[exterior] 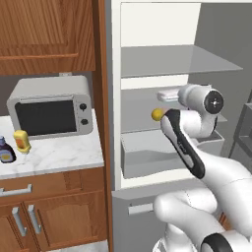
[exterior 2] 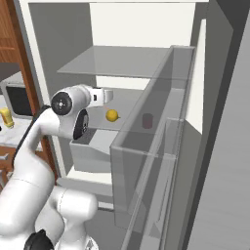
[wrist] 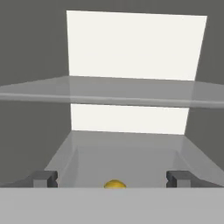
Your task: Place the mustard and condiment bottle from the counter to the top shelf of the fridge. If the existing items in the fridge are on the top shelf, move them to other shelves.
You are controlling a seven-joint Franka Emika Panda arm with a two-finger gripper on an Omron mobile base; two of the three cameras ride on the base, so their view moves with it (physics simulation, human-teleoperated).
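Gripper [wrist: 112, 179] jaws stand spread wide inside the fridge [exterior: 116, 98], holding nothing; in the hand view one yellow lemon-like ball [wrist: 115, 184] sits low between the two dark fingertips [wrist: 43, 178], touching neither. From the base views that single ball [exterior 2: 112, 115] rests on the middle grey shelf [exterior 2: 128, 108], just in front of the hand. One small red object [exterior 2: 147, 120] shows faintly through the clear door bin [exterior 2: 146, 161], on the same shelf level to the ball's right. The top shelf [exterior: 172, 61] carries nothing. Two bottles stand on the marble counter [exterior: 59, 155] left of the fridge, before one silver microwave [exterior: 49, 107]: one yellow mustard [exterior: 21, 141] and one dark condiment bottle [exterior: 6, 150], close together, well apart from the arm.
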